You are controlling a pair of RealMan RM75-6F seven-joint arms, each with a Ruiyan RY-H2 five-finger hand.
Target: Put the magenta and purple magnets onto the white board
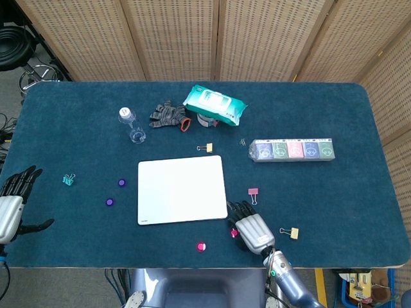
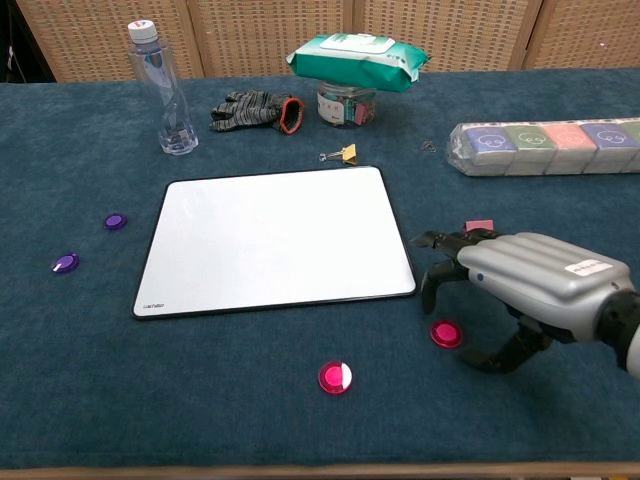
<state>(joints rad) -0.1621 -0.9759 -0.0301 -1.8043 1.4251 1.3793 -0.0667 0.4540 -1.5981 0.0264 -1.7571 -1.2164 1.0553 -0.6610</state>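
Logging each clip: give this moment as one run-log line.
right hand: open, fingers over near magenta magnet, no contact seen | left hand: open, idle | white board: bare | purple magnets: on table

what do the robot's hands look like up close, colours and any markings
The right hand has a ribbed silver-grey back shell, black fingers, a small white label with red print, and a dark wrist. The left hand looks alike: pale grey shell, black fingers.
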